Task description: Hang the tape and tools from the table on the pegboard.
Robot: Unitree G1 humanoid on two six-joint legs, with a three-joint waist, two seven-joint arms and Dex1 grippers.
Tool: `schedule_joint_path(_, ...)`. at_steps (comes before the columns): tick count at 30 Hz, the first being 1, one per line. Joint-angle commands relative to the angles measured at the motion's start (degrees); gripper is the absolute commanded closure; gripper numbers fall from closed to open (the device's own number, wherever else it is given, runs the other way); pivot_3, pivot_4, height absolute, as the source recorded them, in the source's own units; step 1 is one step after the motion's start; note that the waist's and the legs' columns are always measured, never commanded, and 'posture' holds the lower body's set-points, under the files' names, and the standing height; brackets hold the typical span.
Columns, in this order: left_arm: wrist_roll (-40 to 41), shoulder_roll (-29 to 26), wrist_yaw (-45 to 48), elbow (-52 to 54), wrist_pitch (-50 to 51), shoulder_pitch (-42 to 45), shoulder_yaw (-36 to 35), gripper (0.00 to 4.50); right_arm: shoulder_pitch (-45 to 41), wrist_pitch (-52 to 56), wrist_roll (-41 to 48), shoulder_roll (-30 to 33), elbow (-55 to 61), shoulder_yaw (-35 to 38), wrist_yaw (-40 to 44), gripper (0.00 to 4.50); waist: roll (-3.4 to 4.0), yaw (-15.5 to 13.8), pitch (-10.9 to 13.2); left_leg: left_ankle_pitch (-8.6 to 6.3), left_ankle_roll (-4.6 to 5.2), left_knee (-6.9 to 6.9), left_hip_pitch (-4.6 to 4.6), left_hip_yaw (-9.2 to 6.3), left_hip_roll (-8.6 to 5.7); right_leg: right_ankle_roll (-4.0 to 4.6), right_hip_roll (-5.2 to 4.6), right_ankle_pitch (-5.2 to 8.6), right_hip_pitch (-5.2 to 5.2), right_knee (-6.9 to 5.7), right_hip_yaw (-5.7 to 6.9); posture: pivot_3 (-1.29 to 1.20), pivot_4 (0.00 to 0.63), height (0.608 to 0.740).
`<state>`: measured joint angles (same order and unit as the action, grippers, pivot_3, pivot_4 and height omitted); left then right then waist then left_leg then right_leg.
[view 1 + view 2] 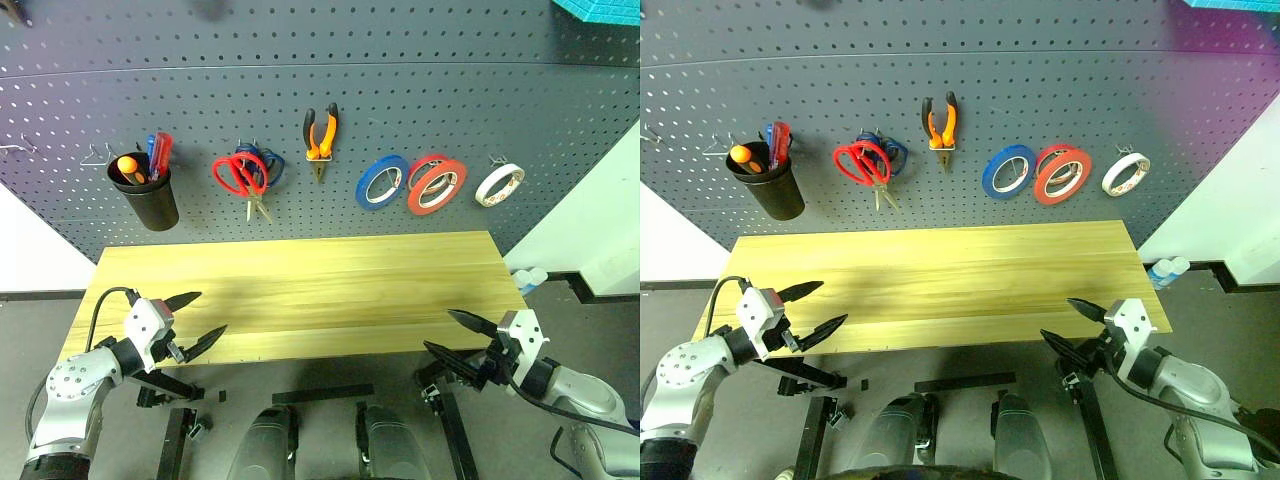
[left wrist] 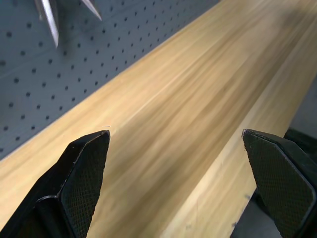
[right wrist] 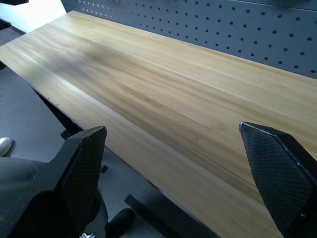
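On the pegboard are hung the red scissors, the pliers and the whitish tape; the screwdriver is stood in a black cup. Nothing is held by the left gripper or right gripper, both spread wide at the table's near corners.

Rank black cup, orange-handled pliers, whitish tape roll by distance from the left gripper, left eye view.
From the left gripper, open at the table's near left edge:
1. Black cup, pegboard left end, above the gripper.
2. Orange-handled pliers, hung mid-board.
3. Whitish tape roll, on a hook at the far right.
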<state>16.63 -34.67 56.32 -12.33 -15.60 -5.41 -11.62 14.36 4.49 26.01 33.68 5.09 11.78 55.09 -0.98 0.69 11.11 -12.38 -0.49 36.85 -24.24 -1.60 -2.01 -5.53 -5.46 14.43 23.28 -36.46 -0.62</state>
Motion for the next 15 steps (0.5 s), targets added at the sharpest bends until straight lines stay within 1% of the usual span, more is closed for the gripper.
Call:
schedule_joint_path(1,-0.94,0.15,-0.18,-1.16,-3.47,-0.62,0.06,0.04,-0.59,-1.16,0.31,0.29,0.00,1.33,0.25,0.00,0.05,-0.01,-0.05,-0.01,0.02,0.00,-0.01,0.00,0.00,0.00,0.00,0.00,0.00,0.02,0.00,-0.01,0.151,0.727)
schedule_joint_path(6,-1.83,0.56,-0.83,-3.74,-6.32,-0.71,0.57,0.04,-0.29,-2.01,-0.99,0.01,-1.58,0.77,0.09,0.00,0.18,-0.08,-0.18,-0.12,0.20,-0.03,-0.08,0.03,0.00,-0.01,0.00,0.00,0.02,0.25,0.01,-0.01,0.148,0.727)
schedule_joint_path(15,-3.60,2.30,-2.54,-10.69,-11.42,0.70,1.70,0.04,-0.06,-4.40,-2.41,-0.52,-5.88,0.93,0.00,0.00,0.35,-0.10,-0.58,-0.14,0.22,-0.04,-0.10,0.04,0.00,-0.01,-0.01,-0.01,0.00,0.29,0.02,0.00,0.136,0.727)
